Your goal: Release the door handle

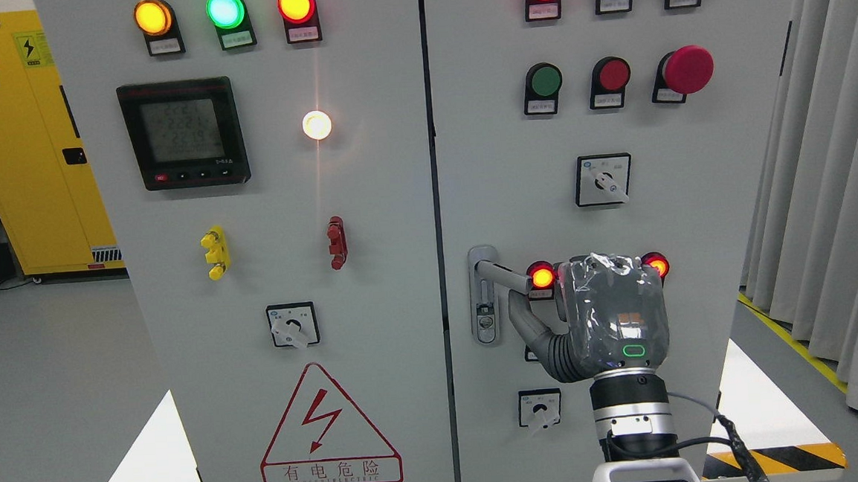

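Where the right arm rises from the bottom edge right of centre, the right hand (612,319) stands back-on to the camera against the right cabinet door (724,200), its thumb angled up to the left beneath the door handle (502,274).

Head view, itemised:
- Door handle: lower centre of the frame, a grey lever swung out to the right from its upright lock plate (484,297). Its far end is above the thumb beside a lit red lamp (542,276).
- Right hand: wrapped in clear film, a green ring lit on its back. The fingers are hidden behind the palm; they appear to be clear of the lever's end, but I cannot tell whether they are curled or loosened.
- Right door, upper right: lit red lamp, dark green lamp, dark red lamp; below them green and red buttons and a red mushroom button (687,69); a rotary switch (603,180).
- Left cabinet door (368,222), upper left: yellow, green, red lamps; a digital meter (183,133); a white lamp; yellow and red clips; a rotary switch; a red lightning warning triangle (328,426).
- Far left: yellow cabinet (30,168). Far right: grey curtain (836,194).
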Controlling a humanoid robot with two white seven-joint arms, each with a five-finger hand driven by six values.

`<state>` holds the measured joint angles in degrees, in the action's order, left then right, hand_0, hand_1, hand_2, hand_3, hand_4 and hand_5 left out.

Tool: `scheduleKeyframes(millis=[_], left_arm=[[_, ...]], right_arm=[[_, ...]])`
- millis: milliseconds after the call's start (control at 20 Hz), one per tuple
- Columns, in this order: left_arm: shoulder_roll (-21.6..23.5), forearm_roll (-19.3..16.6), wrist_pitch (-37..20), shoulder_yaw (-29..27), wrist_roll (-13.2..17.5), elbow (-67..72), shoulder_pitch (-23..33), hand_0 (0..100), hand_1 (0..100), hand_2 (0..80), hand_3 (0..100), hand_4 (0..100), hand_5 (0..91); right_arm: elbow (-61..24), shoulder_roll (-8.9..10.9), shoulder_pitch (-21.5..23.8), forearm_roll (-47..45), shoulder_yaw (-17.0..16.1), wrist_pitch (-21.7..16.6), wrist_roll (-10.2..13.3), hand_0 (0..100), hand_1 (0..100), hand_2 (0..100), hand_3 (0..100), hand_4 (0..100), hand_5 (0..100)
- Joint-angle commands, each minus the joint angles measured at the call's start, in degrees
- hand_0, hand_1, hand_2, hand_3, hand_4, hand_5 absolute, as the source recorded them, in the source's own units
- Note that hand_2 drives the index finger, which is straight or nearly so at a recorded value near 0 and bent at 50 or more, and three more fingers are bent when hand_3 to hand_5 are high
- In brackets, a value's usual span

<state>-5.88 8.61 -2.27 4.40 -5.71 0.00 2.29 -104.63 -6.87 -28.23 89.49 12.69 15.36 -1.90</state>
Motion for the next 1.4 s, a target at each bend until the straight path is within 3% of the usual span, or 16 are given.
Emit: scheduleKeyframes(millis=[0,701,1102,1303,1353], left_arm=[[-0.01,0.0,-0.01,0.0,-0.01,-0.88,0.0,12,56,0.0,0,0,0.0],[-0.01,0.0,-0.01,0.0,-0.01,-0.88,0.0,12,56,0.0,0,0,0.0],[-0.01,0.0,-0.01,0.0,-0.01,-0.88,0.0,12,56,0.0,0,0,0.0],[-0.01,0.0,-0.01,0.0,-0.01,-0.88,0.0,12,56,0.0,0,0,0.0],[-0.01,0.0,-0.01,0.0,-0.01,-0.88,0.0,12,56,0.0,0,0,0.0]], right_arm=[[0.04,0.01,-0.68,-0.02,-0.82,-0.06,-0.12,42,36,100,100,100,100],[0.22,-0.16,-0.24,-0.02,-1.18,-0.15,-0.03,42,36,100,100,100,100],[-3.9,0.01,6.16,-0.72,-1.17,-0.5,0.85,44,36,100,100,100,100],[-8.47,0.01,10.65,-1.24,-2.4,-4.01,1.72,46,36,85,100,100,100],[-9.35,0.1,11.53,-2.03,-3.28,-5.24,1.99,46,36,75,100,91,91]])
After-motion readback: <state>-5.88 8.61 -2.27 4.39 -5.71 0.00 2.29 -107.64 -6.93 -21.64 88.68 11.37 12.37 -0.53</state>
